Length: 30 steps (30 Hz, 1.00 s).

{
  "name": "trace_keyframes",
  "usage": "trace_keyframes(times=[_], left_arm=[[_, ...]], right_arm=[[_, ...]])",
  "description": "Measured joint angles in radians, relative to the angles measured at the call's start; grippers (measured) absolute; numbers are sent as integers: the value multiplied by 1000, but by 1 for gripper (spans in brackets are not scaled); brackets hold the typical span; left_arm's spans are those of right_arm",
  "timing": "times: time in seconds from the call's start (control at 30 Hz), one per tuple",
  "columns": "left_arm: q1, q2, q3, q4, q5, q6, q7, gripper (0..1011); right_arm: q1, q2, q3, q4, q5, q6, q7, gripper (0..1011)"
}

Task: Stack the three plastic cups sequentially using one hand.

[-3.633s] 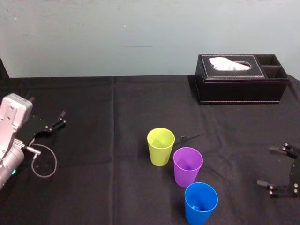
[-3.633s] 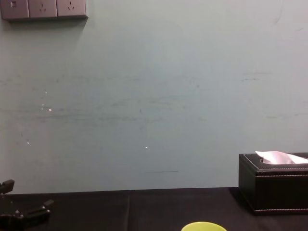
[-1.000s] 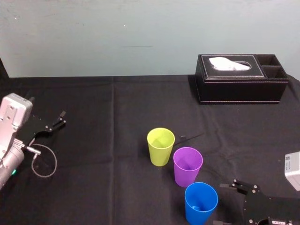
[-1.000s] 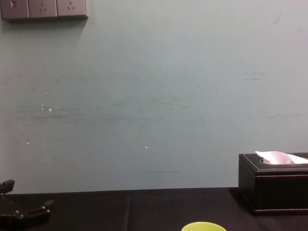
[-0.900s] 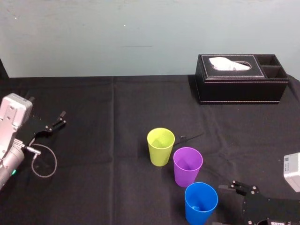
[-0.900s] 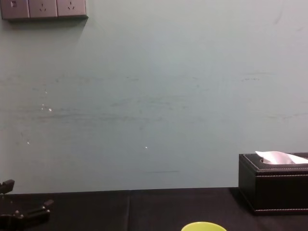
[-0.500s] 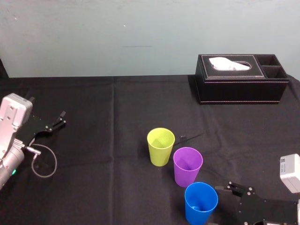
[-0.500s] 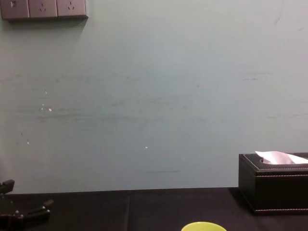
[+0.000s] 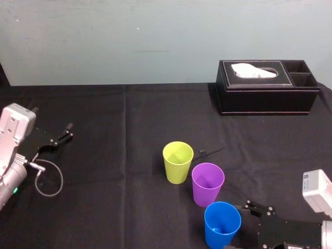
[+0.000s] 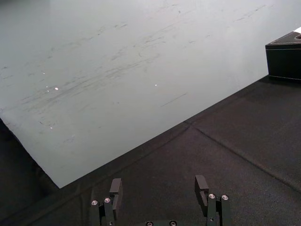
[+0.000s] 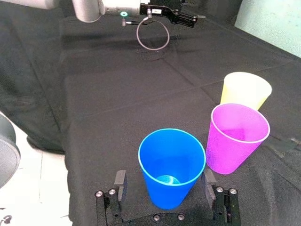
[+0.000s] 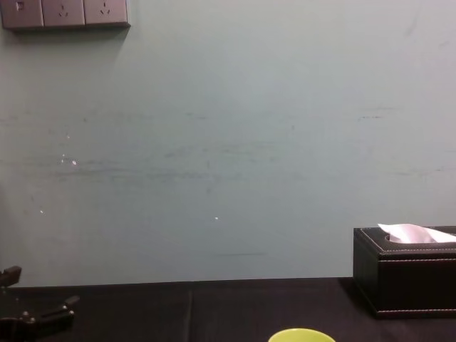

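Note:
Three cups stand upright in a diagonal row on the black cloth: the yellow-green cup (image 9: 178,162) farthest, the purple cup (image 9: 207,184) in the middle, the blue cup (image 9: 222,224) nearest. My right gripper (image 9: 241,226) is low at the blue cup's right side, open. In the right wrist view its fingers (image 11: 120,181) stand on either side of the blue cup (image 11: 171,165), with a gap on one side; the purple cup (image 11: 237,136) and yellow-green cup (image 11: 245,89) stand beyond. My left gripper (image 9: 59,136) rests open at the table's left, nothing between its fingers (image 10: 115,188).
A black tissue box (image 9: 267,87) sits at the back right against the wall. A grey cable loop (image 9: 49,179) lies beside the left arm. Open black cloth stretches left of the cups and between them and the box.
My right gripper has slid leftward along the table's front until its open fingers flank the blue cup. The cups and the left arm have not moved.

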Motion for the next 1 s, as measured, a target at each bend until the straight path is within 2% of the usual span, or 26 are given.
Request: trace_keyframes(times=[0.53,1.0], left_arm=[[0,0,0,0,0,0,0,1010],[0,0,0,0,0,0,0,1010]], right_arm=[[29,-41,-19,24,-15,26,-38,1003],[31,-43,-19,21,-4,25,-34,1003]])
